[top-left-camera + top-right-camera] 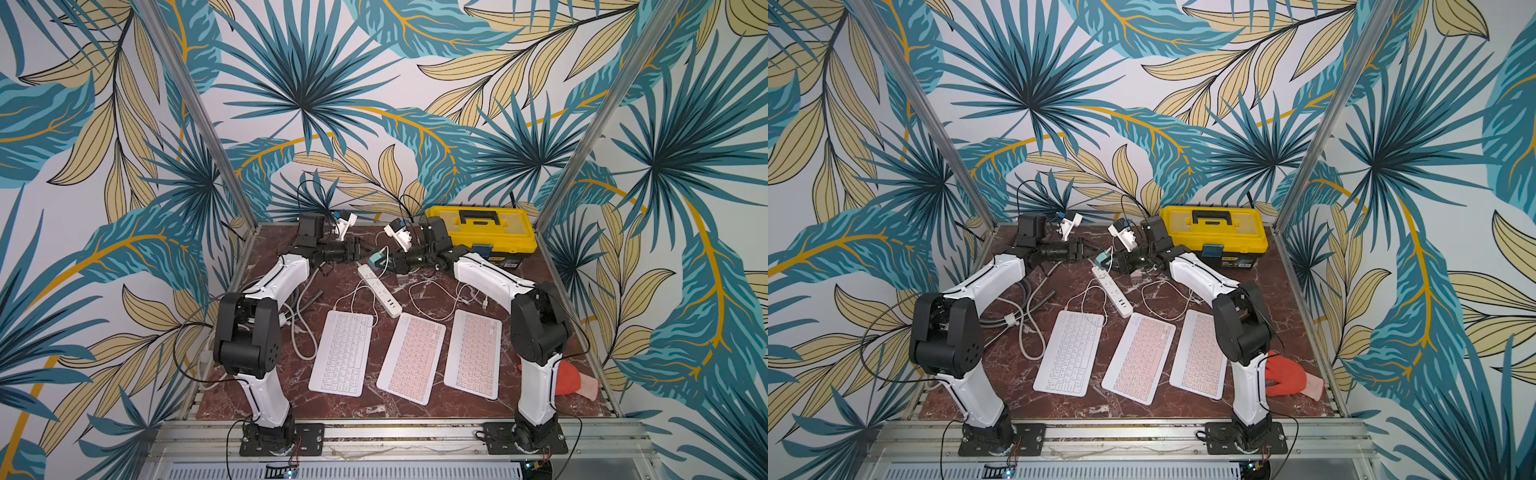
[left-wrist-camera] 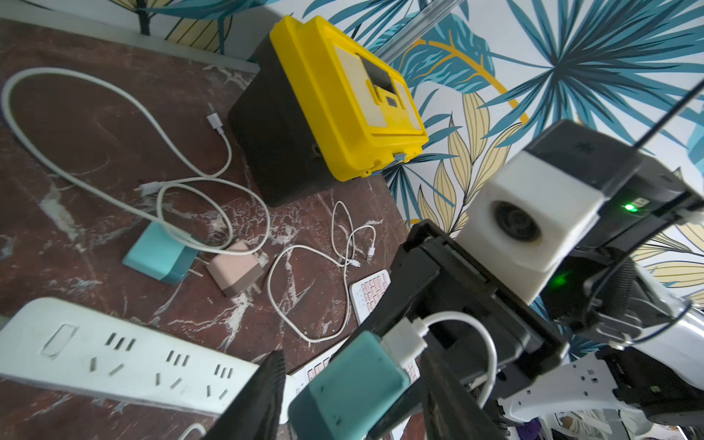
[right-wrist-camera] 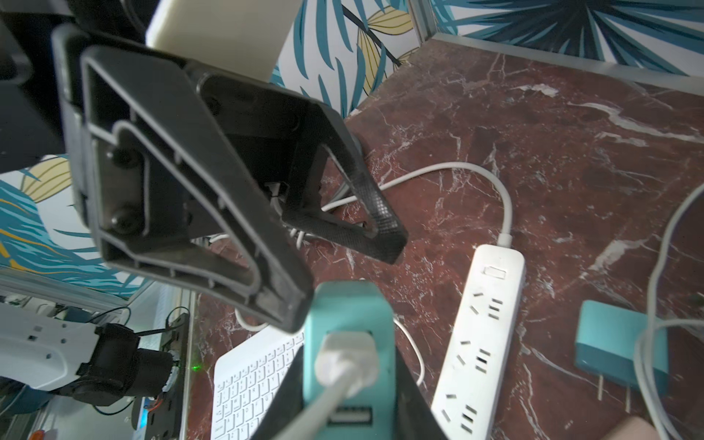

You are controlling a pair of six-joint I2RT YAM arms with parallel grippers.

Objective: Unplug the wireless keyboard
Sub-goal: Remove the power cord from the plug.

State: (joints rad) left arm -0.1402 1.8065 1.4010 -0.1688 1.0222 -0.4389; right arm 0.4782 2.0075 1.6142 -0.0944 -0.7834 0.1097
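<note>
See the white keyboard (image 1: 341, 353) flat on the table (image 1: 415, 409), well apart from both grippers. Find the right gripper (image 1: 385, 265) squeezing the teal charger (image 3: 350, 316), long side aimed at the left gripper (image 3: 341, 278), spread wide just beside it. Spot the white plug (image 3: 346, 356) on the right gripper's side.

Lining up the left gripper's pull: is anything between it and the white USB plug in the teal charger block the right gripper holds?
The charger block itself is. The white USB plug juts free from the teal charger block, clamped in the right gripper; the open left gripper sits right at the block.
</note>
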